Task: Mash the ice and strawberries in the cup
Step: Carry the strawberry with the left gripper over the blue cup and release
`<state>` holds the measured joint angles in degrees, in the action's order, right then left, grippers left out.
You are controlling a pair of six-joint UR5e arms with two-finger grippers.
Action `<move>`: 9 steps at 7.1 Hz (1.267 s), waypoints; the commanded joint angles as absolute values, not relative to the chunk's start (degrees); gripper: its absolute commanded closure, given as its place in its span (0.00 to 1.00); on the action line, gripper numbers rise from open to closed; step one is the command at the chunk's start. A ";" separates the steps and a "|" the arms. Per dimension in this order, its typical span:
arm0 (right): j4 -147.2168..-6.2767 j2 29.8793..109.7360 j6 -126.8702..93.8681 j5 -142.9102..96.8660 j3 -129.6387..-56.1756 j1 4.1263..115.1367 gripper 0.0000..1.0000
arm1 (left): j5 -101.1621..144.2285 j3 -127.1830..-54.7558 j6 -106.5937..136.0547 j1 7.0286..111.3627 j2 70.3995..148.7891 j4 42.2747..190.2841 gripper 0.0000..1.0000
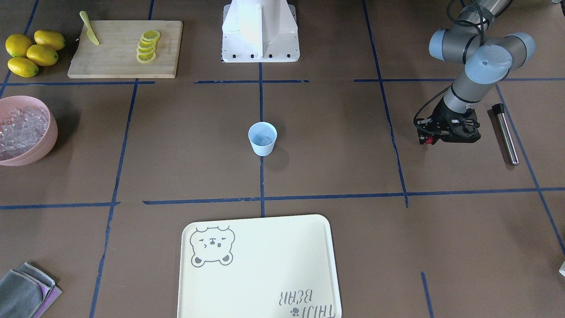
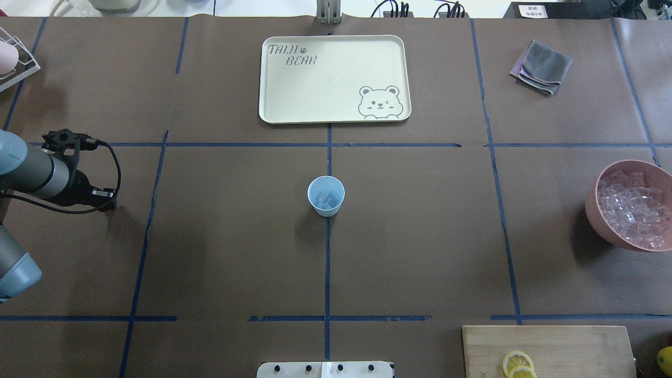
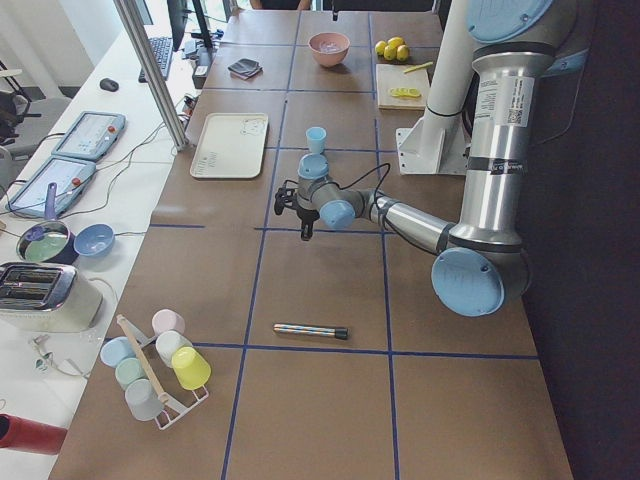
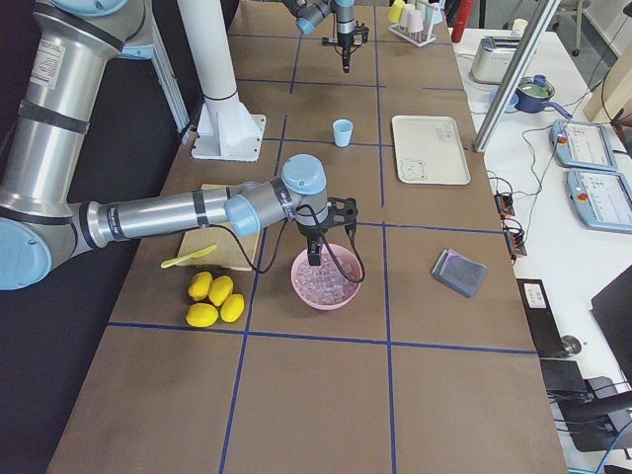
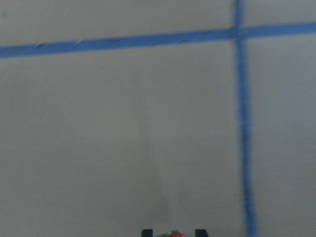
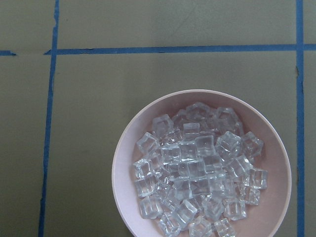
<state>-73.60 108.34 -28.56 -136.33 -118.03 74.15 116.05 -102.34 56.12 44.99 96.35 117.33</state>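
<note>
Few ice cubes (image 1: pixel 265 140) in cup (image 1: pixel 263 150), left gripper (image 5: pixel 173 231) pinching strawberry (image 5: pixel 170 234)

The cup (image 2: pixel 326 195) stands mid-counter, well apart from the left tool (image 1: pixel 429 139), the strawberry (image 5: pixel 170 234) in it; a rod (image 1: pixel 506 134) lies near it, and a bowl (image 6: pixel 123 168) sits under the right tool (image 4: pixel 314 259).

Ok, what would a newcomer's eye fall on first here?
The pale-blue cup stands alone at the table's centre with ice cubes inside. A pink bowl heaped with ice sits at the robot's right, and the left gripper holds a red strawberry far left.
</note>
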 commanded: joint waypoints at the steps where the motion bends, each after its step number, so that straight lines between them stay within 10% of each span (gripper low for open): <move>1: -73.56 108.11 -28.56 -135.88 -117.95 74.09 0.01 | 117.76 -102.66 66.91 42.82 107.87 117.07 1.00; 9: -73.30 108.37 -28.56 -135.97 -118.39 74.18 0.01 | 101.43 -95.01 79.28 28.30 128.93 115.05 0.94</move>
